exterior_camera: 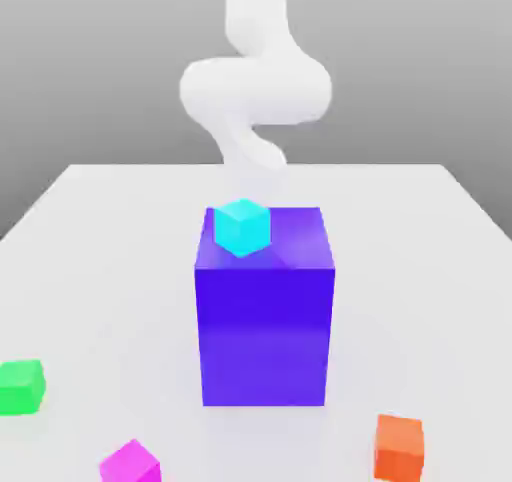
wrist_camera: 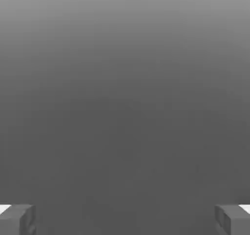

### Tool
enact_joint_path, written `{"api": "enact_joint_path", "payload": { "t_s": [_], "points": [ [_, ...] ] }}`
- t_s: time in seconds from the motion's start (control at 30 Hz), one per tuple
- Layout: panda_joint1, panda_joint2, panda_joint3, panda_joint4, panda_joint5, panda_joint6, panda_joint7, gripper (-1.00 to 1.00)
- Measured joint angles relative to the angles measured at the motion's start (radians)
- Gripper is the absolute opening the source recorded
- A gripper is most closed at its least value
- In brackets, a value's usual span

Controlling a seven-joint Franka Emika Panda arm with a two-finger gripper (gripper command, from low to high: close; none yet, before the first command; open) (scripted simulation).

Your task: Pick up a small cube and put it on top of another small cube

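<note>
White table (exterior_camera: 90, 270) carries blue-purple block (exterior_camera: 265, 320), cyan cube (exterior_camera: 243, 226) on top

magenta-pink small cube (exterior_camera: 130, 463); green cube (exterior_camera: 21, 387); cyan cube (exterior_camera: 243, 226); orange cube (exterior_camera: 399, 448); blue-purple block (exterior_camera: 265, 320).

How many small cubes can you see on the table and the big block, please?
4: cyan cube atop the blue-purple block; green cube, magenta cube and orange cube on the table. Others may hide behind the block.
</note>
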Motion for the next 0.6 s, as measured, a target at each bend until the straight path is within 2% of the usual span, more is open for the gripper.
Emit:
{"api": "enact_joint_path", "payload": {
  "t_s": [0.33, 0.6],
  "points": [
    [0.152, 0.366, -0.219, 0.002, 0.167, 0.083, -0.442, 0.00],
    [0.179, 0.658, -0.301, 0.005, 0.316, 0.145, -0.803, 0.00]
  ]
}}
